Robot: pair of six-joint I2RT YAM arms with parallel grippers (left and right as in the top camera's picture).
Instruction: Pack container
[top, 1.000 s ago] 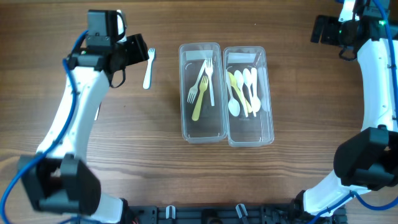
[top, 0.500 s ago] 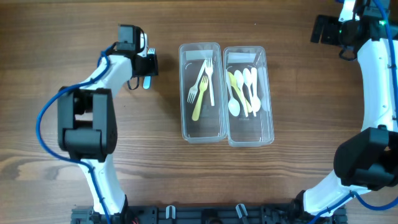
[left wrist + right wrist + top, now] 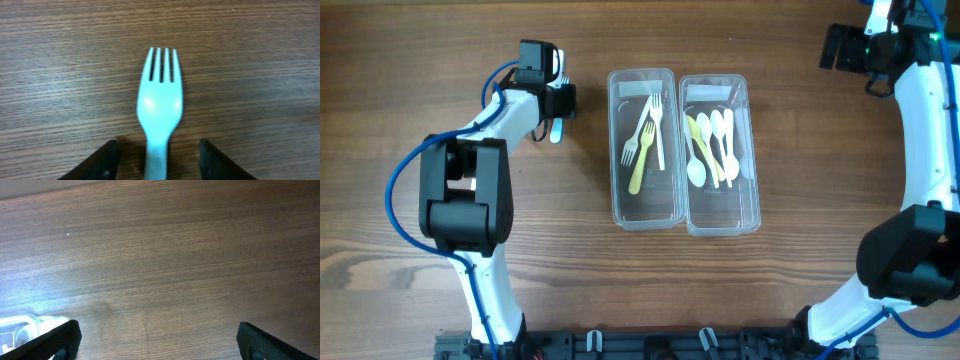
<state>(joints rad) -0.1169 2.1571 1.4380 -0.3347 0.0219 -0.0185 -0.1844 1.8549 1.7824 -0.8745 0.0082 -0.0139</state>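
The pale blue fork (image 3: 161, 107) lies flat on the wooden table (image 3: 260, 60) in the upper left of the overhead frame, tines toward the top edge, just left of the two clear containers. It has not moved over the last second.

What has changed is the left arm. A second ago its wrist sat to the left of the fork; it has since swung across, and the left gripper (image 3: 161, 162) now sits directly over the handle. In the left wrist view the dark fingertips (image 3: 106, 161) stand spread on either side of the handle, apart from it, so the jaws are released and nothing is grasped yet. The pick looks lined up, and closing on the handle is likely the next step.

The left container (image 3: 645, 210) already holds forks and the right container (image 3: 725, 210) holds spoons, so this fork probably belongs in the left one.

The right gripper (image 3: 160, 345) has stayed at the upper right corner, jaws wide apart over bare wood.
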